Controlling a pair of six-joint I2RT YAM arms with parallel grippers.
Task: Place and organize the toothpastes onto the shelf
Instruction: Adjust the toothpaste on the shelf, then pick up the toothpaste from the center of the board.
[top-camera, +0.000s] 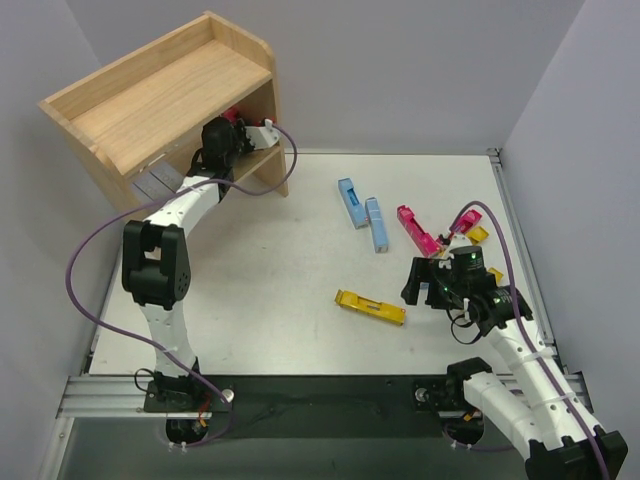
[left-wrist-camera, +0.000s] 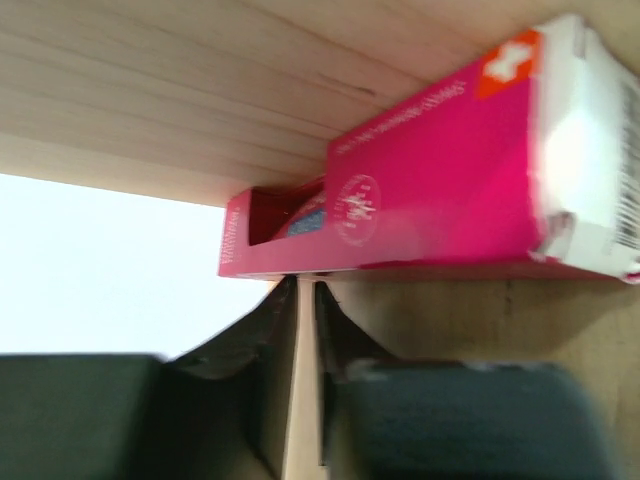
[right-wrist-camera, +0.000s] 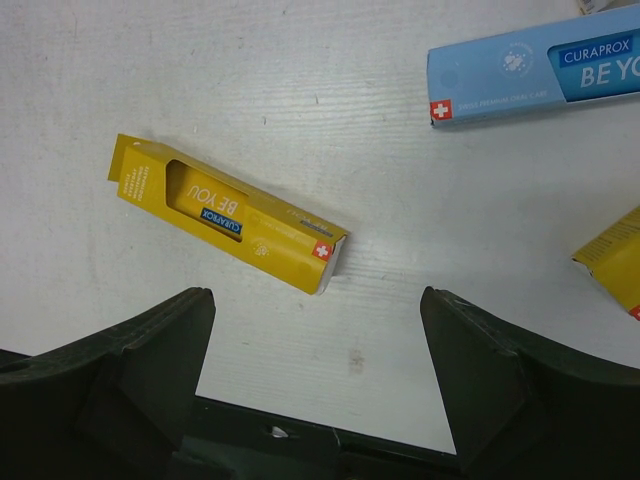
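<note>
Your left gripper (left-wrist-camera: 305, 292) is pinched nearly closed, with only a sliver of wood between the fingers and nothing held. Its tips sit right at the lower edge of a magenta carton (left-wrist-camera: 420, 190); can't tell if they touch. Your right gripper (right-wrist-camera: 315, 300) is spread wide and empty, hovering over the counter (top-camera: 270, 290).

Counter is white, with both arm bases at its near edge. Shelf (top-camera: 170, 95) stands at the far left corner, turned at an angle. Left arm (top-camera: 160, 260) reaches from its base into the shelf's lower tier. The magenta carton lies there on its side against the wood, toward the right side panel. Grey cartons (top-camera: 152, 183) show at the left part of the same tier, too small for detail. Right arm (top-camera: 520, 350) bends in over the counter's right side.

Loose on the counter:
- Yellow carton (right-wrist-camera: 230, 215) lies flat just ahead of the right gripper, angled, window side up.
- Two light blue cartons (top-camera: 350, 202) lie just beside each other, roughly parallel, toward the far middle.
- Second magenta carton (top-camera: 420, 230) lies right of them.
- Second yellow carton (right-wrist-camera: 612, 262) shows only a corner at the right edge of the right wrist view.
</note>
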